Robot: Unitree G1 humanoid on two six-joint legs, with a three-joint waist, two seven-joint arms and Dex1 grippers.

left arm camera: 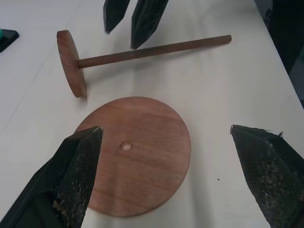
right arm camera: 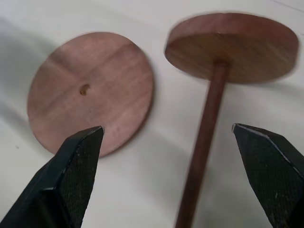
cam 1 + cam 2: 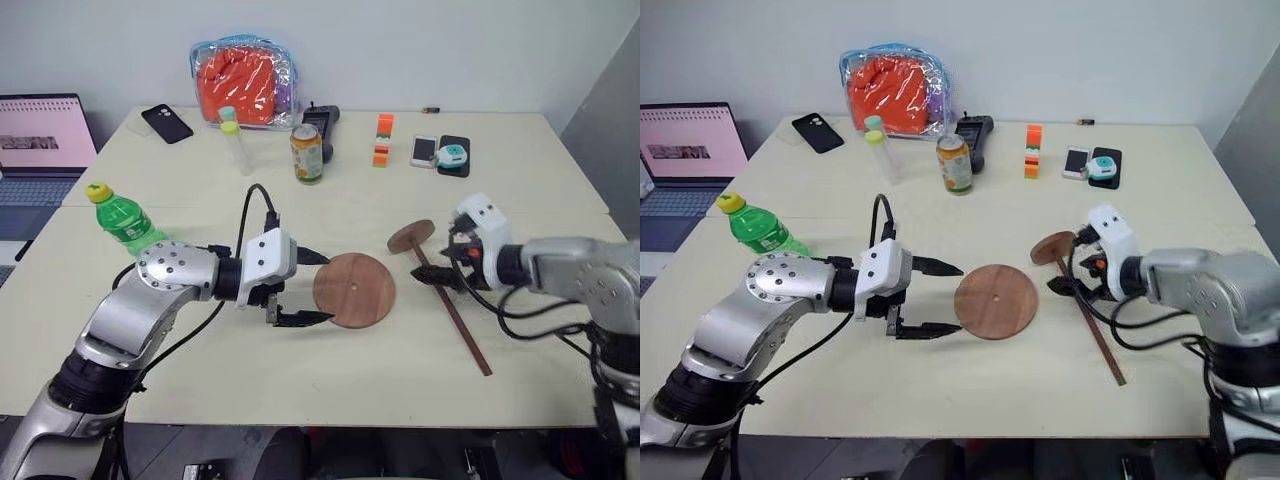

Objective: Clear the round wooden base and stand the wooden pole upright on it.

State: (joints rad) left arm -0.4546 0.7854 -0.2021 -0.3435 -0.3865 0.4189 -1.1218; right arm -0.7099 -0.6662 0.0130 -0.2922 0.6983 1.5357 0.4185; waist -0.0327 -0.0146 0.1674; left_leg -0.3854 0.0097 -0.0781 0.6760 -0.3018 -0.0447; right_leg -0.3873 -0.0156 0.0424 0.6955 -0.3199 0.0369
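Observation:
The round wooden base [image 3: 354, 290] lies flat mid-table with a small centre hole and nothing on it. Just right of it the wooden pole [image 3: 452, 308] lies on its side, its disc end [image 3: 411, 237] pointing away from me. My left gripper [image 3: 327, 288] hovers open at the base's left edge, its fingers framing the base [image 1: 135, 156] in the left wrist view. My right gripper [image 3: 440, 265] is open above the pole's upper shaft, near the disc end. The rod [image 2: 204, 137] runs between its fingers without touching them. Neither gripper holds anything.
A green bottle [image 3: 122, 217] stands at the left. At the back are a can [image 3: 307, 153], a clear tube [image 3: 237, 145], an orange bag [image 3: 243, 82], a black remote [image 3: 320, 120], stacked blocks [image 3: 383, 140] and phones [image 3: 438, 151]. A laptop [image 3: 40, 150] sits far left.

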